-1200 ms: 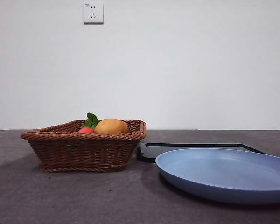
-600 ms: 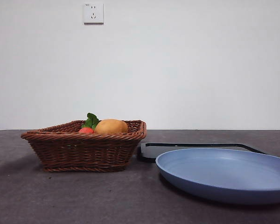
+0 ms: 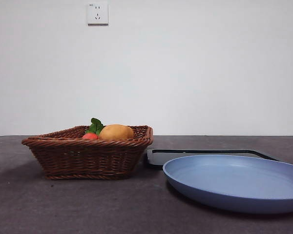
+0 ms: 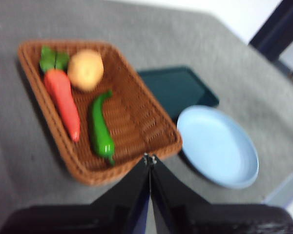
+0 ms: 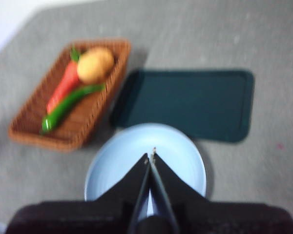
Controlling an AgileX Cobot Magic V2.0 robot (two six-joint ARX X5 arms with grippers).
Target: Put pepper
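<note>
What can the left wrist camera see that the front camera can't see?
Only the left wrist view shows the green pepper lying in the basket beside the long red-orange vegetable's body, and the left tool shut, high above the table. Only the front view shows the wall socket and the basket's woven side; there the pepper is hidden behind the rim. Both show the basket, the round orange-tan fruit, the green leaves, the blue plate, the dark tray and the grey table.
</note>
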